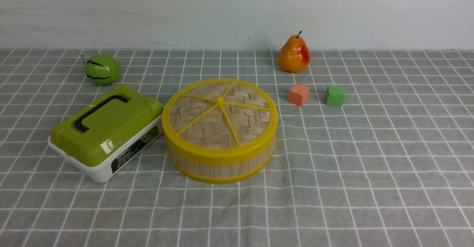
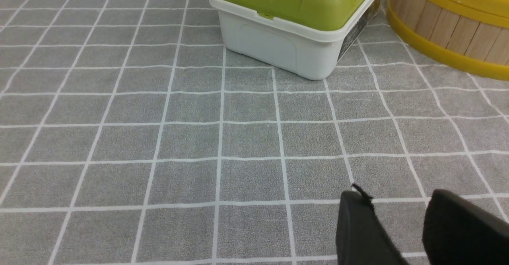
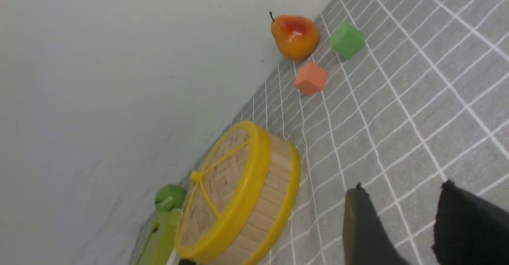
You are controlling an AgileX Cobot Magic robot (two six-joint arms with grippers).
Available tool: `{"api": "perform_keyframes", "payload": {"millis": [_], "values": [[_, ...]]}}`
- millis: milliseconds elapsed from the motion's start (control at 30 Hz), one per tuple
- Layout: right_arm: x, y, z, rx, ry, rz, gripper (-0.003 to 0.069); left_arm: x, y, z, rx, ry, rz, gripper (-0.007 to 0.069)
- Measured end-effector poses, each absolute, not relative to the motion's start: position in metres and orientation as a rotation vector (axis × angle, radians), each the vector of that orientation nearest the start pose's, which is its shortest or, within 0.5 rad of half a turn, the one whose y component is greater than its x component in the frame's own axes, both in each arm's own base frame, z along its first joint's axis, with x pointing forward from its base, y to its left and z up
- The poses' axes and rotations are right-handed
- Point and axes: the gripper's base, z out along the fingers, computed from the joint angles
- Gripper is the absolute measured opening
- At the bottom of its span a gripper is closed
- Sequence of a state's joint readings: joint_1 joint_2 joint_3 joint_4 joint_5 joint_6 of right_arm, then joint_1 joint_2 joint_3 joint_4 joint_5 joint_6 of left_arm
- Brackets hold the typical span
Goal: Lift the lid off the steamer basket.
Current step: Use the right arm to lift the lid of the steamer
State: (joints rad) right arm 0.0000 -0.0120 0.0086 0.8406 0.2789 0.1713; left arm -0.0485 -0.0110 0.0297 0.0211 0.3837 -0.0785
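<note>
The lid (image 1: pixel 220 116), woven pale bamboo with a yellow rim, spokes and hub, sits closed on the steamer basket (image 1: pixel 220 164) at the middle of the table. Both also show in the right wrist view, lid (image 3: pixel 216 185) on basket (image 3: pixel 274 193). Part of the basket wall (image 2: pixel 449 26) shows in the left wrist view. My left gripper (image 2: pixel 397 201) is open and empty over bare cloth, short of the green box. My right gripper (image 3: pixel 401 193) is open and empty over bare cloth, off to the basket's right. Neither gripper shows in the front view.
A green-and-white box (image 1: pixel 105 130) touches the basket's left side; it also shows in the left wrist view (image 2: pixel 294 14). A small green watermelon (image 1: pixel 102 69) lies behind it. A pear (image 1: pixel 294 54), an orange cube (image 1: pixel 298 94) and a green cube (image 1: pixel 335 95) stand at the back right.
</note>
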Motion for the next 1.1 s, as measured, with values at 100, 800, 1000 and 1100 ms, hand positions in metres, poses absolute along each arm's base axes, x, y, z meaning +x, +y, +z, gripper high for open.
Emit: {"api": "perform_keyframes", "payload": {"millis": [100,800,1000,1100], "values": [[0.049,0.022,0.217,0.562,1.628,0.877,0.0167,0.052,-0.002,0.169,-0.015,1.886,-0.066,0.0239],[0.209,0.058,0.458,-0.519,2.307,0.387,-0.0012,0.052,-0.002,0.169,-0.017,1.886,-0.069,0.0239],[0.283,0.109,0.442,-0.656,2.390,0.288,-0.0007,0.052,-0.002,0.169,-0.017,1.886,-0.069,0.0239],[0.317,0.145,0.423,-0.726,2.424,0.275,-0.0007,0.052,-0.002,0.169,-0.017,1.886,-0.069,0.0239]]}}
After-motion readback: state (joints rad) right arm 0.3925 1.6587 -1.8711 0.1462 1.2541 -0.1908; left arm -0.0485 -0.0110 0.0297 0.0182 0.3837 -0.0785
